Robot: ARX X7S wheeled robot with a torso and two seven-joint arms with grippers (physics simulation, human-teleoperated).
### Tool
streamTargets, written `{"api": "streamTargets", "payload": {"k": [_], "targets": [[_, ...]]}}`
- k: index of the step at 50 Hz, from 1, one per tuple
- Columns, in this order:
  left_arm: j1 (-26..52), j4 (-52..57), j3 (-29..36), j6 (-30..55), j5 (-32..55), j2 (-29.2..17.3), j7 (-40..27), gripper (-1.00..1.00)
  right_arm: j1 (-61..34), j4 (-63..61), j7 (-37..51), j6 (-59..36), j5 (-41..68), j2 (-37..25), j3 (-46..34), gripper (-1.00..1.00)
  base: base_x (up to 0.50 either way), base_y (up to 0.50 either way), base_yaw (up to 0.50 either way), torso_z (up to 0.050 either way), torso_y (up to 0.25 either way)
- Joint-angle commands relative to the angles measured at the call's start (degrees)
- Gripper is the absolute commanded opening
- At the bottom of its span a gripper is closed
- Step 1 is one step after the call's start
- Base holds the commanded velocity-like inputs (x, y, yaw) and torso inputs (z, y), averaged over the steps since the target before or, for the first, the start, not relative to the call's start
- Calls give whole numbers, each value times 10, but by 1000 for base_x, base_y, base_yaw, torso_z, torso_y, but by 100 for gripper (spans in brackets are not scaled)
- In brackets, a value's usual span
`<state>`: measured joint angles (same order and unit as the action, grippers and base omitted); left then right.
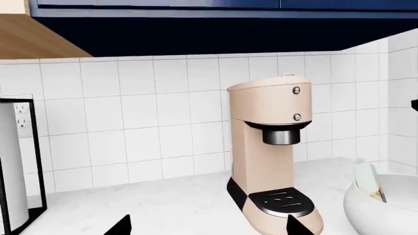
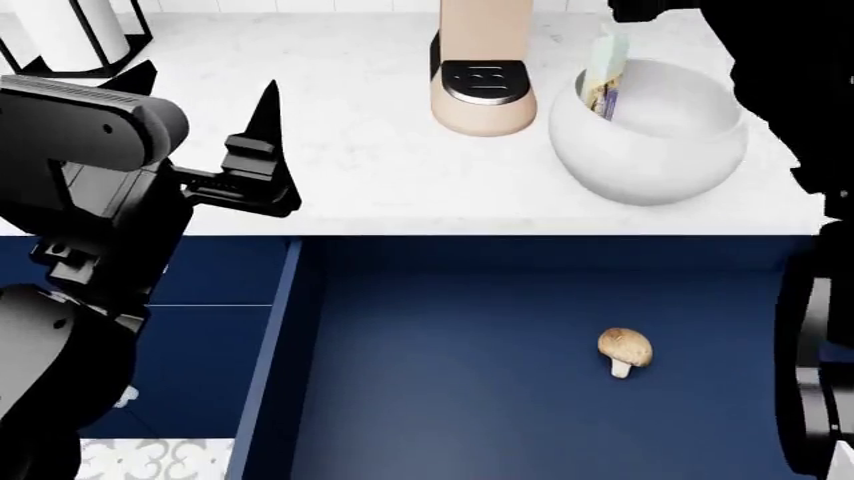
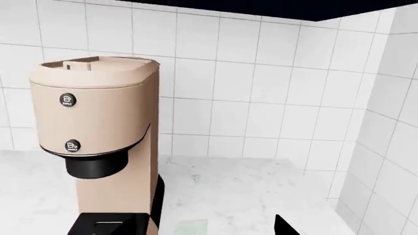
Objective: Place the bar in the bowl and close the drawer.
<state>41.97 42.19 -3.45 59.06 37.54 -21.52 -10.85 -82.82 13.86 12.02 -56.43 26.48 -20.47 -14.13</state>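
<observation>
Looking half done: the slim mint-and-white wrapped bar (image 2: 603,75) already leans inside the glossy white bowl (image 2: 654,160) on the tabletop (image 2: 360,150). Wide navy drawer (image 2: 467,340) hangs open. Left tool (image 2: 200,85) is spread; right one, can't tell.

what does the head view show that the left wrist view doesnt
Only the head view shows the open drawer, the mushroom lying in it, and the left gripper from outside. Only the left wrist view shows the wall tiles and the wall socket. Both show the coffee maker, the bowl and the bar leaning inside it.
</observation>
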Motion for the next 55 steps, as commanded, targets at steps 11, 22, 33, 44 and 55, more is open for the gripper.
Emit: {"api": "streamTargets", "payload": {"k": [11,22,33,44,55], "targets": [[43,27,-15,42,38,1,-26,100,170,-477,121,-292,156,-32,161,100,0,0,0,0,162],[50,39,-26,55,55,-1,-35,100,220,-579,264,-331,356,-55,240,100,0,0,0,0,250],[41,39,-27,48,57,-2,-36,100,266,-598,314,-315,445,-67,287,100,0,0,0,0,250],[31,43,-27,39,57,-6,-35,100,275,-590,339,-301,484,-75,293,100,0,0,0,0,73],[27,39,-26,33,58,-7,-38,100,271,-591,342,-284,481,-88,272,100,1,360,0,0,0]]}}
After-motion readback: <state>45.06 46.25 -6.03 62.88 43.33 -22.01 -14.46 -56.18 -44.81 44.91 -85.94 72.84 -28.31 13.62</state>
